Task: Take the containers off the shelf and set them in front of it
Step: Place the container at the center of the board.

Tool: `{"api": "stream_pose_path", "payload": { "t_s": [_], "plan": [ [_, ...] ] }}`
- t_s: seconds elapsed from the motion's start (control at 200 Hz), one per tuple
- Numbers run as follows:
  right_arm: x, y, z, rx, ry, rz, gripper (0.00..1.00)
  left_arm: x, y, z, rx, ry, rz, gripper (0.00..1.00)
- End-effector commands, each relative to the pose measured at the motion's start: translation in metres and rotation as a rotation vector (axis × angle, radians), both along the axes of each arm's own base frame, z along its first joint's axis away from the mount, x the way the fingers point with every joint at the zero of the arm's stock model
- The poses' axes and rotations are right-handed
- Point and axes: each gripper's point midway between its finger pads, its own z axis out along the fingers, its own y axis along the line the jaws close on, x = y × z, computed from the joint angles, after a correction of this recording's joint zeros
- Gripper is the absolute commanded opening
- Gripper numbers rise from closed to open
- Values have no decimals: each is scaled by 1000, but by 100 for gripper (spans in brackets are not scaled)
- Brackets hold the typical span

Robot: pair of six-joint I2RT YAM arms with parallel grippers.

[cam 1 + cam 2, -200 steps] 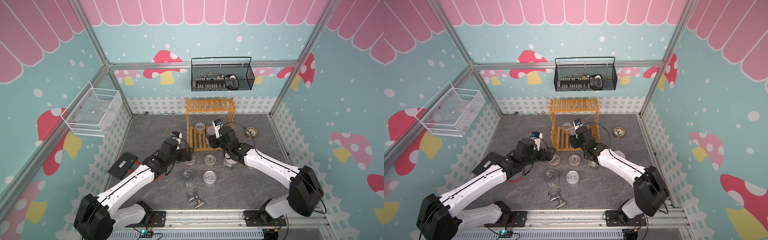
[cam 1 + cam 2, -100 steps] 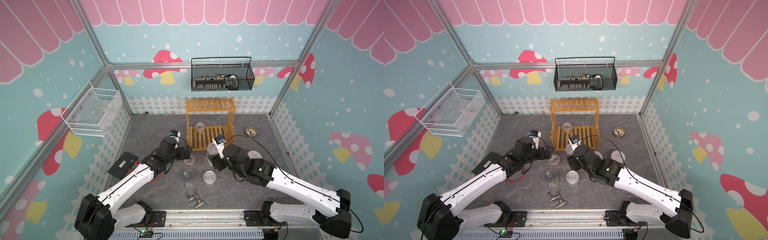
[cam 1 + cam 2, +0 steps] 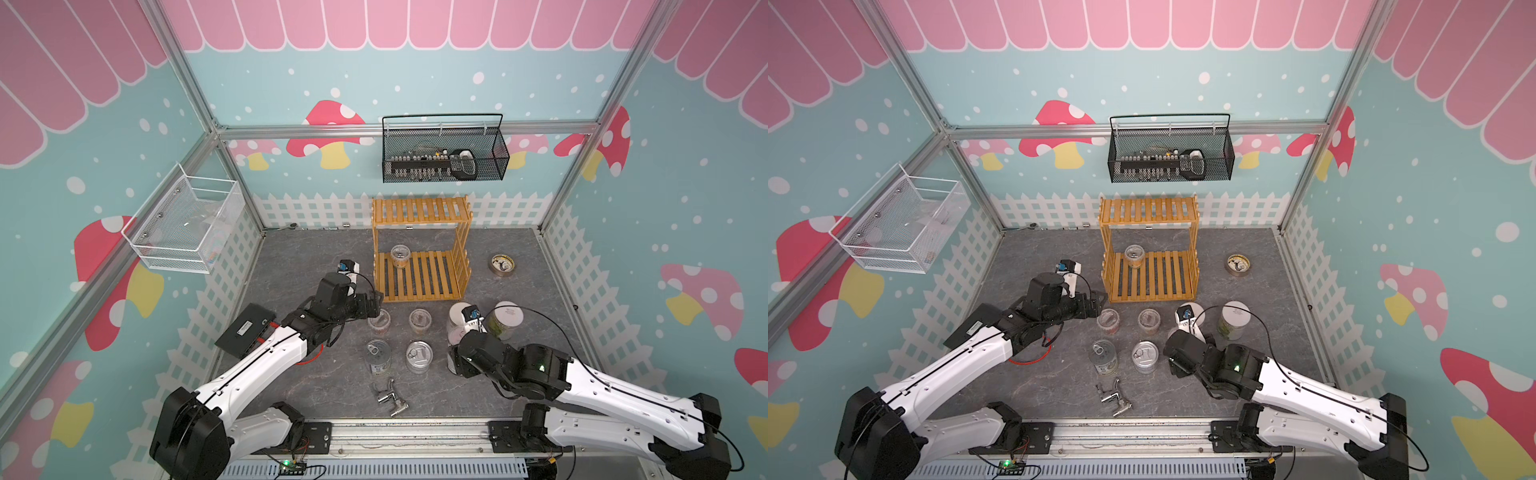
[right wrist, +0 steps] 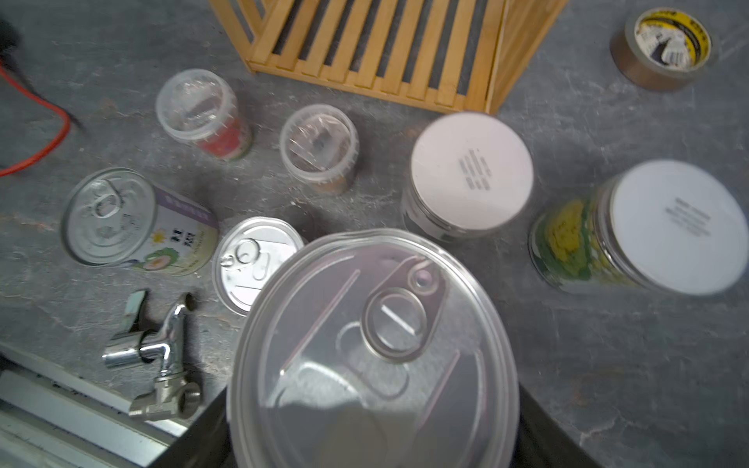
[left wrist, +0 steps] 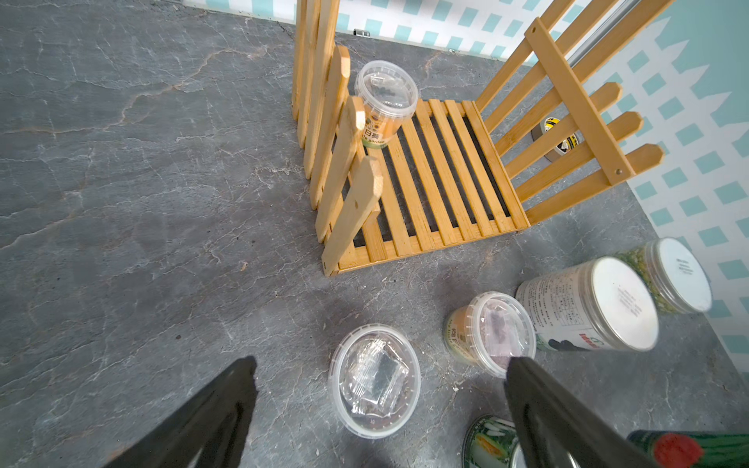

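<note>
The wooden shelf (image 3: 422, 286) stands at the back with one clear tub (image 3: 400, 255) (image 5: 385, 93) on its lower tier. Several containers stand in front of it: two clear tubs (image 3: 379, 322) (image 3: 420, 321), two white-lidded jars (image 4: 470, 170) (image 3: 507, 320) and two tins (image 3: 378, 357) (image 3: 419, 356). My left gripper (image 5: 381, 364) is open just above the left tub (image 5: 375, 381), touching nothing. My right gripper (image 4: 373, 425) is shut on a clear-capped pull-tab tin (image 4: 373, 348), held near the front, right of the two tins. In both top views the arm partly hides that tin.
A tape roll (image 3: 502, 264) lies right of the shelf. A chrome faucet (image 3: 388, 395) lies near the front rail. A flat black box (image 3: 245, 330) and a red cable (image 3: 1030, 357) are at the left. A black wire basket (image 3: 444, 162) and a white mesh basket (image 3: 187, 224) hang on the walls.
My right arm has drawn back from the shelf's lower tier toward the front right, carrying the tin. The left arm has barely moved and stays open.
</note>
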Motion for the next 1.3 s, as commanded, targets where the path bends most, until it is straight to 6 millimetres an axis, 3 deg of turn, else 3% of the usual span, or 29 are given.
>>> {"api": "stream_pose_path", "payload": {
  "t_s": [0.0, 0.15, 0.255, 0.525, 0.795, 0.986, 1.056, 1.126, 1.291],
  "plan": [
    [2, -24, -12, -1, -26, -139, 59, 4, 0, 7, -5, -20, -5, 99],
    [6, -17, -31, 80, -55, -149, 60, 6, -2, 6, -5, -13, -9, 99],
    [7, -25, -44, 68, -65, -183, 61, 6, -2, 5, -2, -10, -10, 99],
    [14, -25, -53, 94, -127, -201, 67, 5, -2, 1, -1, 3, -9, 99],
    [14, -23, -64, 66, -115, -189, 80, 4, 0, -2, 3, 10, -6, 99],
    [20, -22, -58, 40, -143, -189, 86, 3, -1, -3, 2, 14, -11, 99],
    [22, -21, -52, 38, -160, -186, 93, 2, -1, -4, 2, 15, -10, 99],
    [25, -22, -43, 28, -174, -188, 99, 2, 0, -2, -1, 10, -10, 99],
    [28, -17, -14, 22, -204, -158, 99, 1, 1, 2, -1, 1, -8, 99]
  ]
}}
